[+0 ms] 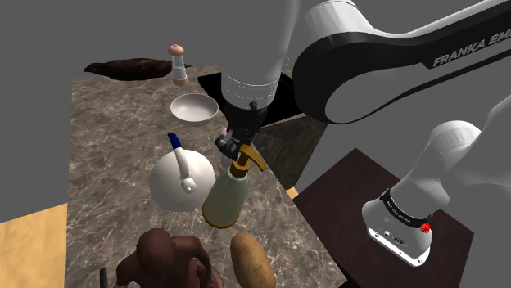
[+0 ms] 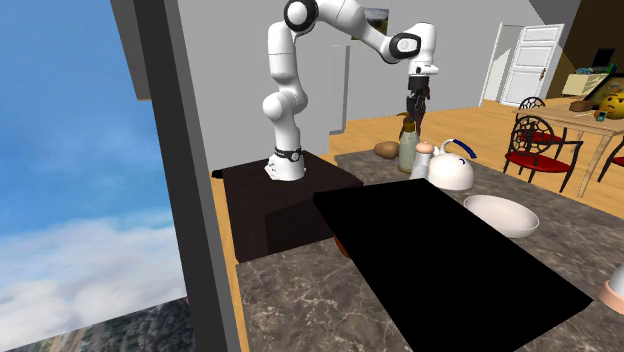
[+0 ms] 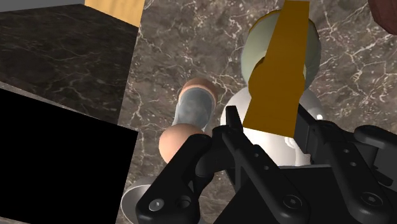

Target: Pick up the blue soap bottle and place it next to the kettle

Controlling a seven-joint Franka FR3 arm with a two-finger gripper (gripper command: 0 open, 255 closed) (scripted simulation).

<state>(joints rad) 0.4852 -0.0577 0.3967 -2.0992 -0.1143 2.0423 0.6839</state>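
In the shoulder view, a dark marbled stone bench (image 1: 106,147) took up the left side. Toward its far edge stood a small grey shaker with a peach cap (image 1: 177,65), and a little nearer lay a shallow white bowl (image 1: 194,108). Nearer again sat a round white kettle with a blue-tipped handle (image 1: 176,184). Just beside the kettle, on that view's right, was the pale yellow-green soap bottle with an amber pump head (image 1: 223,200). Its body leaned with the top toward the right. Whether its base rested on the bench could not be told. A brown oval potato (image 1: 252,260) lay near the bottle's base, toward the bench's front edge. The black two-finger tool (image 1: 237,150) hung from above onto the pump head. In the wrist view its fingers (image 3: 232,127) sat against either side of the amber head, pinching the soap bottle. Further right, the arm's dark brown box stand (image 1: 344,184) stood beside the bench.
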